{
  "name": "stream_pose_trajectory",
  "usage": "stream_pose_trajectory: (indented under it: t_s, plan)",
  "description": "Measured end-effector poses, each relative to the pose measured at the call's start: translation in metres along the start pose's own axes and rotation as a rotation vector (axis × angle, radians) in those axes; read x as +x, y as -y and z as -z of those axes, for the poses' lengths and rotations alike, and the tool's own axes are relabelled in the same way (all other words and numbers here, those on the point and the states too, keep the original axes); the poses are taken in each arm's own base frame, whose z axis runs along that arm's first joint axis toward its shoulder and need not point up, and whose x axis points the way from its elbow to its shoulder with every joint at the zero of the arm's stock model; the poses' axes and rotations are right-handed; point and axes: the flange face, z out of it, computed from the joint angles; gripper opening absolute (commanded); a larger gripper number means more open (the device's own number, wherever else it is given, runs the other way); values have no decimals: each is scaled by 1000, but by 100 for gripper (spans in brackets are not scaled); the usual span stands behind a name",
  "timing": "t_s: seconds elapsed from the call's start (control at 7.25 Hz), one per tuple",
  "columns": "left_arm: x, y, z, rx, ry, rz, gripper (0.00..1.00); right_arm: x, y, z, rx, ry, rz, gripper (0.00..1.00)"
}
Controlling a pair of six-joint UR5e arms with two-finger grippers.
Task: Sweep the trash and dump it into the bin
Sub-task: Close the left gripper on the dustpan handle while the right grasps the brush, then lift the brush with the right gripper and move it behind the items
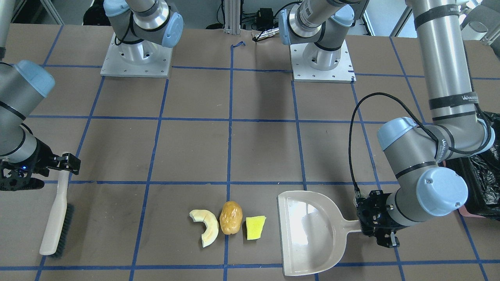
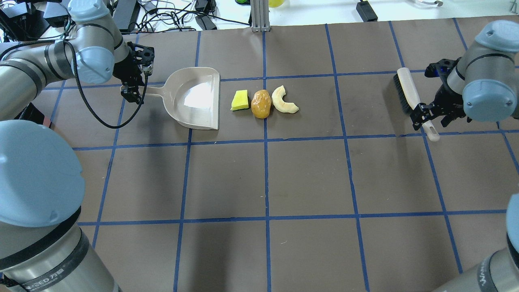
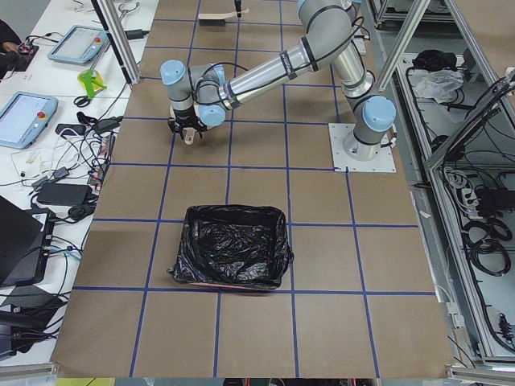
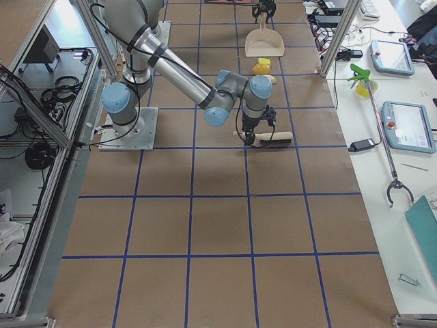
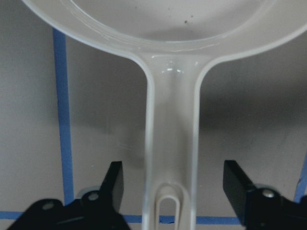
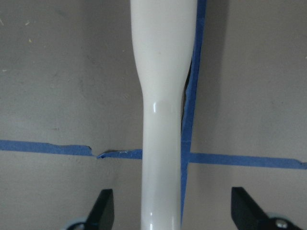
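Nothing is swept yet: seen overhead, the trash (image 2: 261, 103) lies at 3 o'clock of the dustpan (image 2: 194, 99), while left end effector (image 5: 175, 179) and right end effector (image 6: 172, 206) straddle, wide and not gripping, its handle and the brush (image 2: 407, 87).

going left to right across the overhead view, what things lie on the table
dustpan → yellow-green wedge → potato-like lump → cream crescent slice → brush
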Motion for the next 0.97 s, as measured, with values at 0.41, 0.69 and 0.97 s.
stream_pose_trajectory:
  t_s: [0.41,0.69,0.97]
  plan:
    - [-4,2,6,-12,11,-1,3,0,2,0,4,6,-8,29]
    - [-5,4,7,-14,13,-6,3,1,3,2,9,2,-9,0]
    - [-5,7,8,-14,15,-11,3,3,6,9,15,-4,-7,0]
